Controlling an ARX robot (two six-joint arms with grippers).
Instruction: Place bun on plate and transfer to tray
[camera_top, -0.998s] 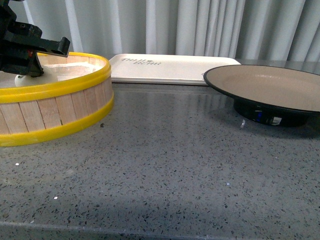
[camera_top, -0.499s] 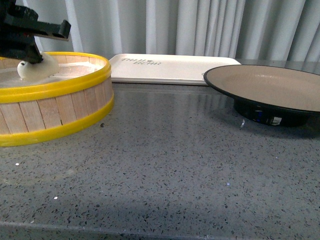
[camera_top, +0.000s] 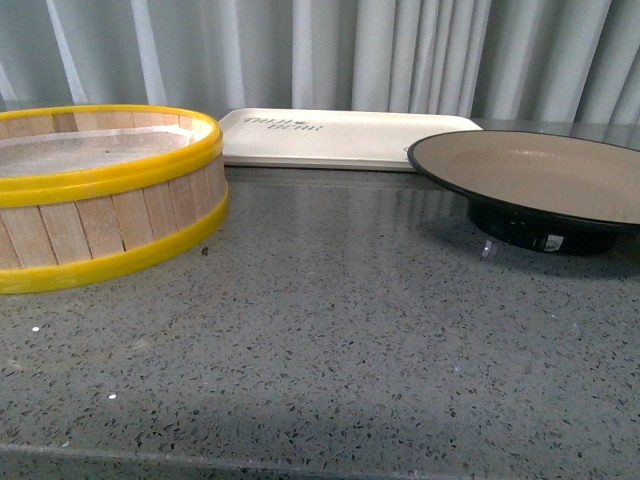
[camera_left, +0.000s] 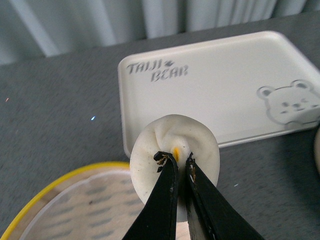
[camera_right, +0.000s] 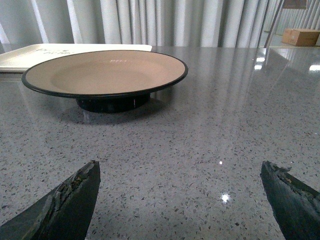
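The bun (camera_left: 170, 132) is held by its pleated top between the two black fingers of the left gripper (camera_left: 176, 161). The jaws are nearly closed, with only a thin gap between them, and they press into the soft dough. The left wrist view shows the bun hanging free in the air, with the yellow rim of the steamer basket (camera_top: 110, 215) and the near edge of the tray (camera_top: 340, 135) below it. Half a second ago the front view showed gripper and bun just above the basket liner, at the upper left of the frame. Now neither appears there, and the basket stands empty at the left of the frame (the arm has most likely risen out of the top of the picture). This means the pick-up is complete and the bun is clear of the basket wall, so the step in hand is the carry to the plate (camera_top: 530, 170). The plate sits bare at the right of the frame, and the tray lies bare at the upper centre, behind and between basket and plate. The right gripper (camera_right: 179, 167) is spread wide, holds nothing, and sits low over the countertop (camera_top: 350, 330) facing the plate. The grip takes only a small pinch of dough, so the bun could slip or tear during travel.
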